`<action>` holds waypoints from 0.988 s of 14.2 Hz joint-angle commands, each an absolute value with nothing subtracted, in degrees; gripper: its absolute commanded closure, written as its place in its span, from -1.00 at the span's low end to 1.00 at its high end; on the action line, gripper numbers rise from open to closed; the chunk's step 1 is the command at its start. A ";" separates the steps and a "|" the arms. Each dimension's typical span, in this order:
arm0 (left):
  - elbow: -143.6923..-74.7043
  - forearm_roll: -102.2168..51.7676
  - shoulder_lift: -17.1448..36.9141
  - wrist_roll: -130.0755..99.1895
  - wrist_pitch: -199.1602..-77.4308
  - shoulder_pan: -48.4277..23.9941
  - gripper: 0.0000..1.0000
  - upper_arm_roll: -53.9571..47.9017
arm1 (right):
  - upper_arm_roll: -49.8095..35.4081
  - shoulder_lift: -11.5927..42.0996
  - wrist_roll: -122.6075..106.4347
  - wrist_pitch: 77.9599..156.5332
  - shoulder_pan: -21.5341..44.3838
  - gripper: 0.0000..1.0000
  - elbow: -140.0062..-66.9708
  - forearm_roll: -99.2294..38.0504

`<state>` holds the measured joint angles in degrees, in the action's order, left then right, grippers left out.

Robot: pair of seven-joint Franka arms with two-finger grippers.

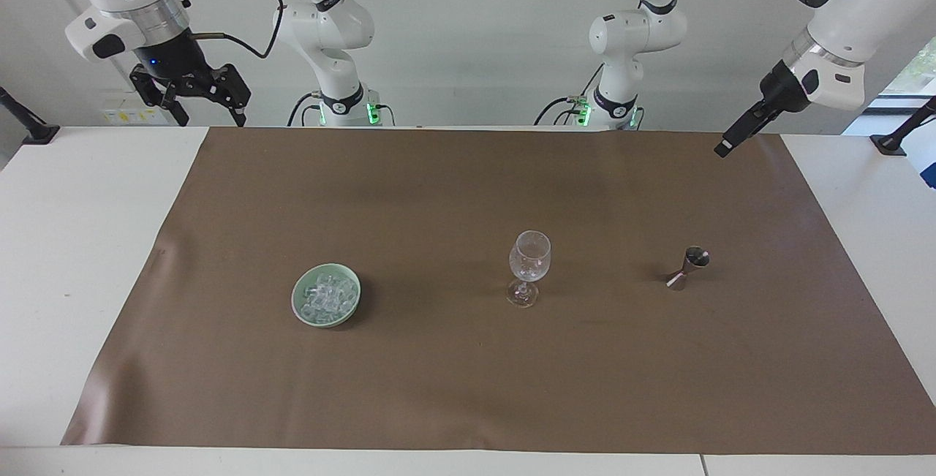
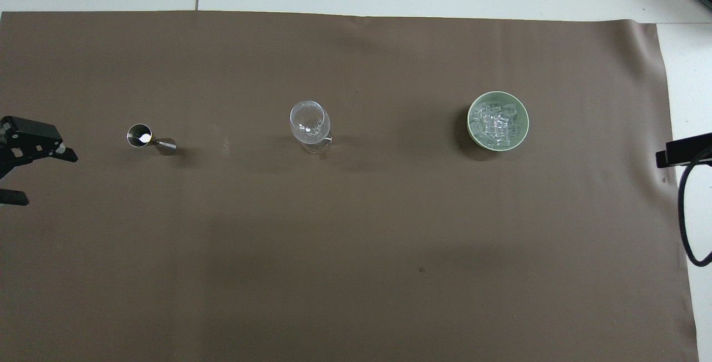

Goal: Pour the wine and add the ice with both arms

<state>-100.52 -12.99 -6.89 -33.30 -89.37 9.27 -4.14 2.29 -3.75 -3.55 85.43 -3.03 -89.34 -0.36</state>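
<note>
Brown sheeting (image 1: pixel 468 359) is being seen spread over the white bench (image 1: pixel 73 242), and three things are being carried on it in a row. Clear ice (image 1: pixel 326 297) is being held in a heap inside a pale green bowl (image 1: pixel 298 308) toward the right arm's end; a stemmed glass (image 1: pixel 529 265) is standing upright near the middle, and a small metal jigger (image 1: pixel 687 267) is standing toward the left arm's end. The right gripper (image 1: pixel 191 96) is being held in the air over the bench at the right arm's end, its jaws spread open and empty, so the ice is lying well apart from them, nearer the middle of the bench. The left gripper (image 1: pixel 740 132) is being held in the air over the middle of the sheeting's edge at the left arm's end, tilted and turned edge-on in the facing view; in the overhead view (image 2: pixel 25 170) its jaws are being shown apart with nothing between them. The jigger is the nearest thing to those jaws, yet it is not being touched, and the ice is lying at the other end of the row.
</note>
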 commanded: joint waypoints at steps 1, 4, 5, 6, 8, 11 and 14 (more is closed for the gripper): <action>-102.39 -19.14 -6.60 -37.60 -89.30 14.49 -1.00 -4.31 | 2.37 -3.87 -5.27 85.08 -3.16 -1.00 -89.47 -1.23; -102.66 -25.03 -4.31 -44.80 -89.91 18.18 -1.00 -4.31 | 2.37 -3.87 -5.27 85.08 -3.16 -1.00 -89.47 -1.23; -103.35 -27.66 -3.44 -47.96 -90.43 19.50 -1.00 -4.31 | 2.37 -3.87 -5.27 85.08 -3.16 -1.00 -89.47 -1.23; -104.75 -29.95 -3.25 -49.47 -91.31 20.82 -1.00 -4.31 | 2.37 -3.87 -5.27 85.08 -3.16 -1.00 -89.47 -1.23; -107.39 -32.33 -3.08 -51.23 -93.59 22.32 -1.00 -4.31 | 2.37 -3.87 -5.27 85.08 -3.16 -1.00 -89.47 -1.23; -110.03 -34.88 -3.60 -56.76 -97.47 22.59 -1.00 -4.31 | 2.37 -3.87 -5.27 85.08 -3.16 -1.00 -89.47 -1.23; -113.02 -38.93 -3.95 -61.07 -101.15 23.64 -1.00 -4.31 | 2.37 -3.87 -5.27 85.08 -3.16 -1.00 -89.47 -1.23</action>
<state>-109.37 -36.22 -2.16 -58.01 -97.93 22.26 -3.82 2.29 -3.75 -3.55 85.43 -3.02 -89.34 -0.36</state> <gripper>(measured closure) 0.000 0.000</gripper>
